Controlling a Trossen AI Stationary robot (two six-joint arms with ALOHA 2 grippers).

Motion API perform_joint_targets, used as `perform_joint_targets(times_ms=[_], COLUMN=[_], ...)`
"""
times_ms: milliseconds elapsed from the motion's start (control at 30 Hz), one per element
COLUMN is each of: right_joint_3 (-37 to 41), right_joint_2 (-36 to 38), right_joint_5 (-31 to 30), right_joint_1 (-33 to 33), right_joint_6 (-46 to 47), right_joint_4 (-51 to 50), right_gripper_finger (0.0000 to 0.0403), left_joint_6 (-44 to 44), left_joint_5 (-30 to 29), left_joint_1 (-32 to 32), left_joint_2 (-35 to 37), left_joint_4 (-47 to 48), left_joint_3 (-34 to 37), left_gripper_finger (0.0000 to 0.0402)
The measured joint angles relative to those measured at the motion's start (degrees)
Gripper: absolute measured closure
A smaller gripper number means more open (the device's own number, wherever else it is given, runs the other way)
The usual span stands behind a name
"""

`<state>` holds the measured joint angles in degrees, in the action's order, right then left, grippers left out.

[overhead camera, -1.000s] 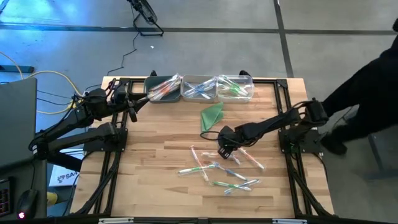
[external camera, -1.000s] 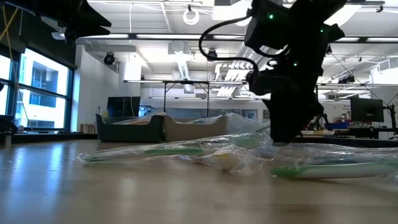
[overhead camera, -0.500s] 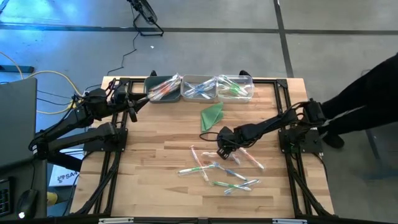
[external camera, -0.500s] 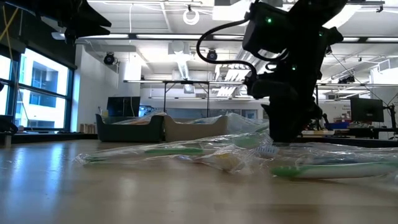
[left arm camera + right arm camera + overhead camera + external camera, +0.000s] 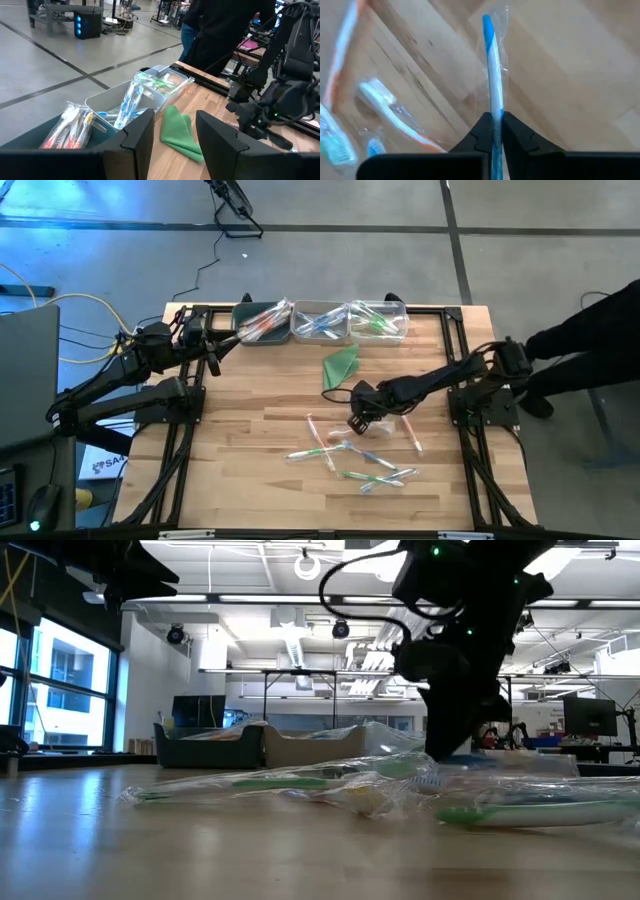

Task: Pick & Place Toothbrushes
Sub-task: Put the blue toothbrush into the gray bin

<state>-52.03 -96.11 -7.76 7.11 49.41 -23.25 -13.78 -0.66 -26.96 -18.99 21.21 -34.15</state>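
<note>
**Right gripper pinches a blue toothbrush above the scattered pile**

The wooden bench (image 5: 250,430) fills the middle of the high view, ringed by a black frame. A person in dark clothing (image 5: 590,345) stands beyond its right edge, cut off by the picture's border; the left wrist view shows the same dark torso, again only partly.

The left arm waits at the bench's far left corner. Its gripper (image 5: 172,137) hangs with the fingers apart and nothing between them, facing the bins.

The right arm reaches in from the right side, its gripper (image 5: 358,420) over the middle of the bench. The right wrist view shows the fingers (image 5: 480,132) pressed together on a blue and white toothbrush in a clear wrapper (image 5: 492,75); the lower end of the brush is hidden between the fingers. In the low view the dark gripper blocks most of this brush.

Three bins sit along the far edge: a dark bin (image 5: 262,325) with orange-accented brushes, a light grey middle bin (image 5: 320,322) with blue ones, and a clear bin (image 5: 378,320) with green ones. A folded green cloth (image 5: 342,363) lies just in front of them.

Loose toothbrushes (image 5: 350,455) lie scattered on the near half of the bench; wrappers blur their outlines, so a count is not possible.
</note>
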Motion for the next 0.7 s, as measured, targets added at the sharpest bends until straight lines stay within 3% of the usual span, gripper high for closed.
perform_joint_targets(times_ms=[333,700], right_joint_3=[-0.07,-0.22], right_joint_2=[9.76,21.49], right_joint_5=[-8.59,-24.65], right_joint_1=[-0.15,-0.09], right_joint_6=[0.08,1.31], right_joint_4=[-0.51,7.36], right_gripper_finger=[0.0388,0.0388], left_joint_6=[0.00,0.00], left_joint_5=[0.02,0.00], left_joint_1=[0.00,0.00], left_joint_2=[-0.02,-0.01], left_joint_4=[0.00,0.00], left_joint_3=[0.00,0.00], left_gripper_finger=[0.0259,0.0259])
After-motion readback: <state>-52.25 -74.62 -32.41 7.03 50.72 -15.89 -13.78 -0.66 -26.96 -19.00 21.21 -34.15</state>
